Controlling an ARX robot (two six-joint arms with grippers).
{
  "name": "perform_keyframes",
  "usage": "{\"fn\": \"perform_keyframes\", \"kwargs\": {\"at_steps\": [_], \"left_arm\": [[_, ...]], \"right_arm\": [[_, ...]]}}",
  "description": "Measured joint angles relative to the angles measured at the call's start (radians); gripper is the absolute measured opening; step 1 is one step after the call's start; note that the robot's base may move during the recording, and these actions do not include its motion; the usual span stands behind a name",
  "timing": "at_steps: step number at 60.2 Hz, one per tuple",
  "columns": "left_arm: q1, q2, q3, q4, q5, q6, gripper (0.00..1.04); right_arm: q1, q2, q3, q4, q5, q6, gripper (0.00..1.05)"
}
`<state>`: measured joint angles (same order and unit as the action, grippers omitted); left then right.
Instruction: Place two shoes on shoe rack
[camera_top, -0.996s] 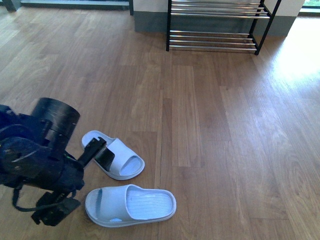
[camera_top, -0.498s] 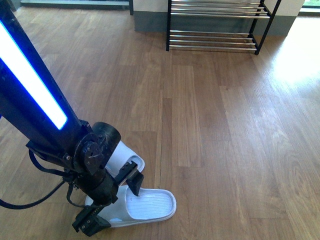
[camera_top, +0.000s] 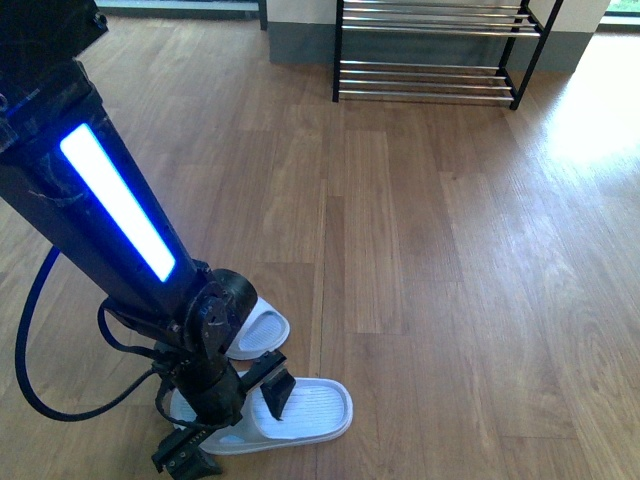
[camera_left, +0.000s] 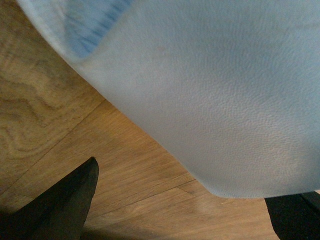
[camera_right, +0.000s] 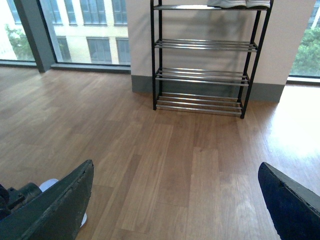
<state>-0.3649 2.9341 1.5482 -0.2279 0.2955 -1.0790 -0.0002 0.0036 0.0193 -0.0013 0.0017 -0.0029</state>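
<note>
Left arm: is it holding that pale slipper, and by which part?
Not yet. The left gripper has its jaws open about the nearer slipper, wood showing between; the right gripper is open and empty.

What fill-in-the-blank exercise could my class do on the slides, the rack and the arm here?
1. The nearer slide and the farther slide lie on the ____ floor.
2. The ____ end effector is down at the nearer slide.
3. The shoe rack stands against the ____.
Missing words: wooden; left; wall.
</note>
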Motion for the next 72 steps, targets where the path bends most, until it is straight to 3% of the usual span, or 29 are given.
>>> {"fn": "perform_keyframes", "kwargs": {"at_steps": [15,16,24,33,45,48,72], "left_arm": [[-0.004,0.038,0.030,-0.059,-0.083,0.010,0.93],[-0.001,0.039,0.030,-0.061,-0.084,-0.034,0.80],[0.001,0.039,0.030,-0.062,-0.092,-0.026,0.52],[0.035,0.042,0.013,-0.071,-0.343,0.193,0.27],[0.095,0.007,-0.051,-0.041,-0.444,0.332,0.02],[0.100,-0.035,-0.112,0.010,-0.515,0.389,0.02],[0.171,-0.688,-0.624,0.312,-0.694,0.658,0.02]], "right_arm": [[0.000,0.000,0.000,0.000,-0.001,0.000,0.95],[0.000,0.000,0.000,0.000,-0.001,0.000,0.95],[0.000,0.000,0.000,0.000,-0.001,0.000,0.95],[0.000,0.000,0.000,0.000,-0.001,0.000,0.95],[0.000,0.000,0.000,0.000,-0.002,0.000,0.95],[0.000,0.000,0.000,0.000,-0.001,0.000,0.95],[0.000,0.000,0.000,0.000,-0.001,0.000,0.95]]}}
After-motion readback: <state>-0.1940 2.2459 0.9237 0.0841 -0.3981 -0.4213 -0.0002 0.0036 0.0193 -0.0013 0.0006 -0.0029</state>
